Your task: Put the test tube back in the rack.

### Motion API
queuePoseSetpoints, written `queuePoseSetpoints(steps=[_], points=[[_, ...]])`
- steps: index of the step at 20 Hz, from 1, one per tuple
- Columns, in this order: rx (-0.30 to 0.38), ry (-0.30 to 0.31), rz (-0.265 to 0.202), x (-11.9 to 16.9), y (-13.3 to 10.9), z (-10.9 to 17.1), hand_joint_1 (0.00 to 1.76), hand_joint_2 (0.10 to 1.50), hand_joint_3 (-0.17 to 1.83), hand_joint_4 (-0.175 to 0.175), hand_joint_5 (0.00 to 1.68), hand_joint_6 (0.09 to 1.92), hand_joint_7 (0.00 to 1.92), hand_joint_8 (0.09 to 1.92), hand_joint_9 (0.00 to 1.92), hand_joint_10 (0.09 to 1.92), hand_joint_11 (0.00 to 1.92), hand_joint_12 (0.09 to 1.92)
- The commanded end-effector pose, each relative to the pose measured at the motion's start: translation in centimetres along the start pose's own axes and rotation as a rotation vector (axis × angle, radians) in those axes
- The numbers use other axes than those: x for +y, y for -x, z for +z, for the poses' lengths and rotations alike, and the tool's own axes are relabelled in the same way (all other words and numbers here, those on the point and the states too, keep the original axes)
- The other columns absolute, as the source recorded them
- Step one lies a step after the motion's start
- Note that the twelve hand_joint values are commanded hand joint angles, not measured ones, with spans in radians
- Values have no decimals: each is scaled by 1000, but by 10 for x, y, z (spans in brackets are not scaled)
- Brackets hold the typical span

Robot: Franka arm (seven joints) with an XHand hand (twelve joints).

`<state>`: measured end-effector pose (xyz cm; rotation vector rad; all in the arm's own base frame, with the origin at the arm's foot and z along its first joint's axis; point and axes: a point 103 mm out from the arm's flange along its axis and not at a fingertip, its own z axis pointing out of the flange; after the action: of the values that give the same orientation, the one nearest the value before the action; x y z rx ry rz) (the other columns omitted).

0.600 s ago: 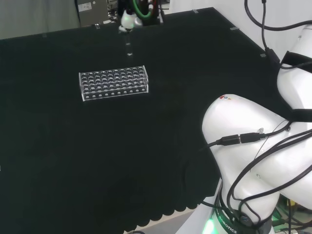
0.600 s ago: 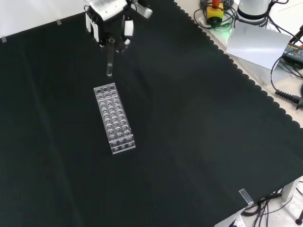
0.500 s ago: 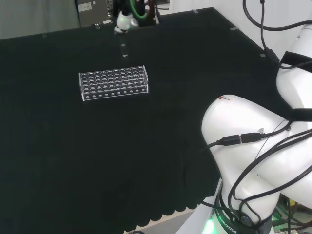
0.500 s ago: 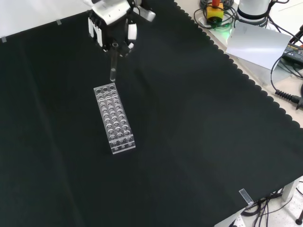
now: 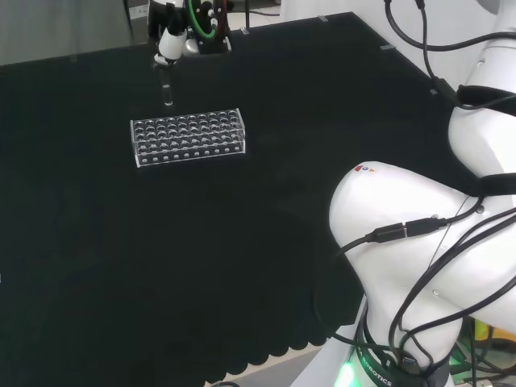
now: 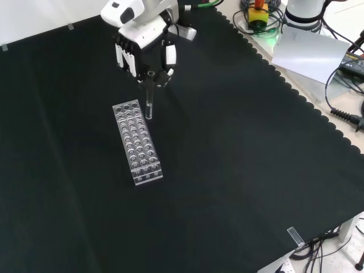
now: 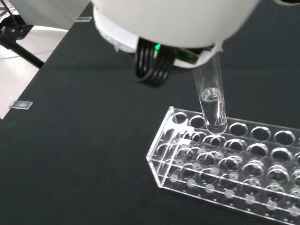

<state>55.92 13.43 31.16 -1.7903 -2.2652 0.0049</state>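
Note:
A clear plastic rack [image 5: 187, 135] [image 6: 137, 141] [image 7: 225, 168] with several rows of holes lies on the black cloth. The hand [image 5: 172, 44] [image 6: 145, 48] is shut on a clear test tube [image 5: 166, 90] [image 6: 149, 99] [image 7: 211, 99], which hangs upright from its fingers. In the wrist view the tube's round bottom hovers just above the holes near one end of the rack, with a little clear liquid in it. In the front view the tube is at the rack's upper right edge.
Black cloth [image 6: 239, 159] covers the bench, its scalloped edge running down the right of the front view. The arm's white links [image 5: 419, 242] stand at the right of the head view. Cables and a grey sheet [image 6: 310, 48] lie beyond the cloth.
The hand has carried the tube leftward in the head view and down-right in the front view, bringing it from beyond the rack's end to just over the rack's end holes.

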Motion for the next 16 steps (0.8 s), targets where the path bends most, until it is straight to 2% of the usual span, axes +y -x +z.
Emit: queuePoseSetpoints(steps=[1, 16], points=[[21, -32, -23, 13, -9, 23, 1335, 517, 822, -175, 1386, 497, 1442, 495, 1571, 640, 1128, 1012], [33, -72, -44, 42, -22, 52, 1335, 517, 823, -175, 1386, 496, 1443, 494, 1571, 641, 1127, 1012]])
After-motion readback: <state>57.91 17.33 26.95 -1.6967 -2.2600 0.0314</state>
